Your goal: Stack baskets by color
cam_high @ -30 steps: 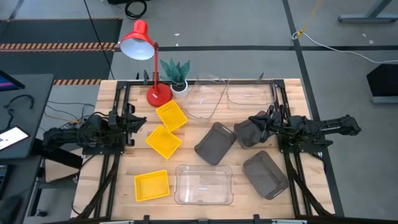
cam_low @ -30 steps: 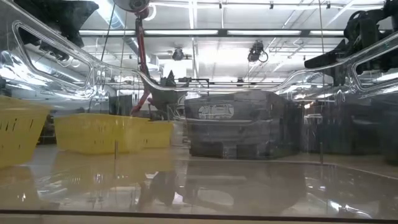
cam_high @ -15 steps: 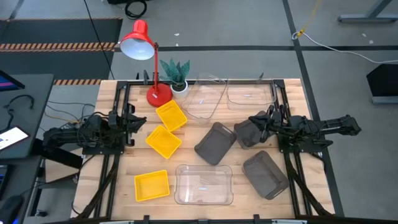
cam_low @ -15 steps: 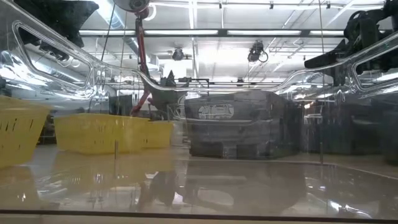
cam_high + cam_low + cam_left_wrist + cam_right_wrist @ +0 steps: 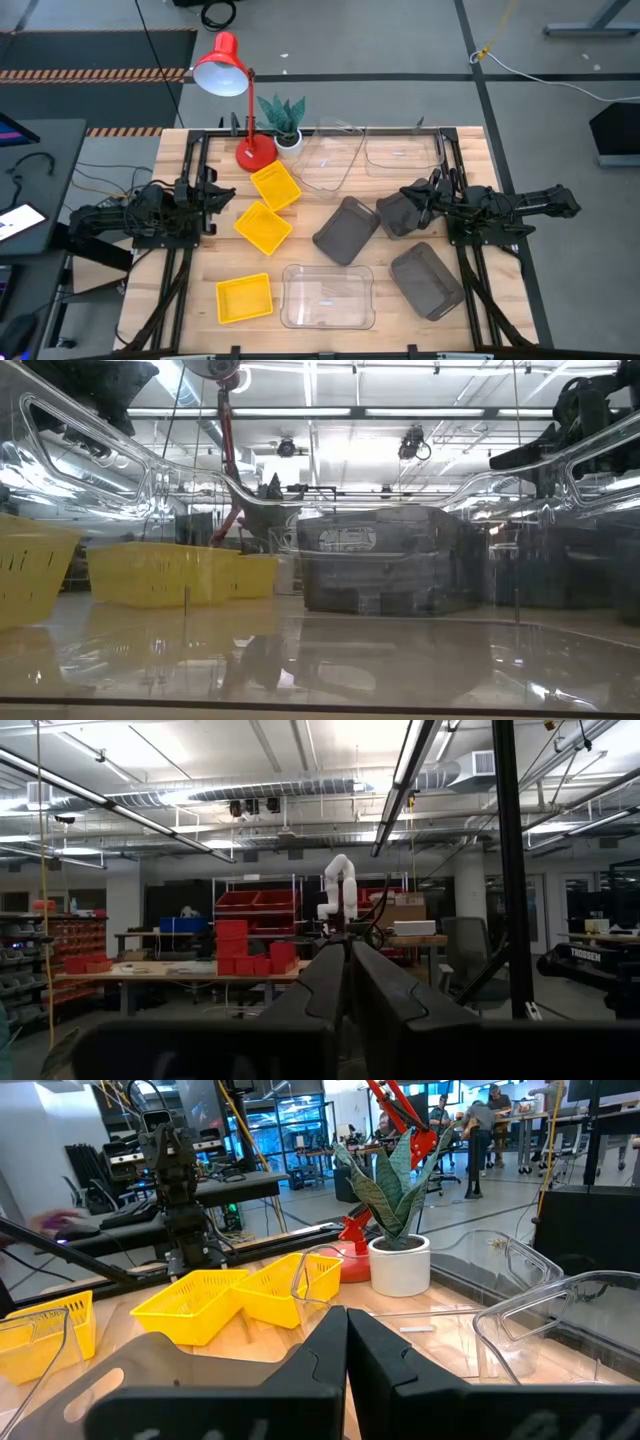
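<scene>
Three yellow baskets (image 5: pixel 275 186) (image 5: pixel 263 226) (image 5: pixel 244 298) lie flat on the table's left half. The dark grey baskets (image 5: pixel 346 229) (image 5: pixel 400 212) (image 5: pixel 427 280) lie on its right half. One clear basket (image 5: pixel 328 296) sits at the near edge, and two more (image 5: pixel 330 160) (image 5: pixel 403 150) at the far edge. My left gripper (image 5: pixel 232 196) is shut at the left side, raised and pointing into the room (image 5: pixel 348 945). My right gripper (image 5: pixel 404 190) is shut (image 5: pixel 346 1315) and hovers level above a grey basket (image 5: pixel 150 1370), touching nothing.
A red desk lamp (image 5: pixel 225 70) and a small potted plant (image 5: pixel 283 120) stand at the far left of the table, beside the far yellow basket. Black frame rails (image 5: pixel 190 170) (image 5: pixel 450 160) run along both sides. In the low view the near clear basket (image 5: pixel 320 510) fills the foreground.
</scene>
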### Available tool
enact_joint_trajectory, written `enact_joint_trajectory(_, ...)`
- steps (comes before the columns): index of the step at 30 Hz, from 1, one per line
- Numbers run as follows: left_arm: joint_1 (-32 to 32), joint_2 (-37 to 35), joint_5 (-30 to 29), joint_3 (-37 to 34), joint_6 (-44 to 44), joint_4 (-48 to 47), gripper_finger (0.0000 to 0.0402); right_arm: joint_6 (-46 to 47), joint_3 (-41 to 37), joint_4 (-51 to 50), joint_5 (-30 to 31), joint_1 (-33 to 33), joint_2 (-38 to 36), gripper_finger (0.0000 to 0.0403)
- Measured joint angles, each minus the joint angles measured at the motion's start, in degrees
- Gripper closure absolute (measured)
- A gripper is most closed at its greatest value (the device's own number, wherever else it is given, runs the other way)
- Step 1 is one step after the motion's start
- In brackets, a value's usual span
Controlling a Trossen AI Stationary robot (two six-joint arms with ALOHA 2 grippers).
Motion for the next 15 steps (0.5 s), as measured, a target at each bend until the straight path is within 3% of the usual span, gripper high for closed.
enact_joint_trajectory(15,-0.01,-0.01,0.01,0.0,0.0,0.0,0.0373,-0.01,0.01,0.0,0.0,-0.01,0.0,0.039)
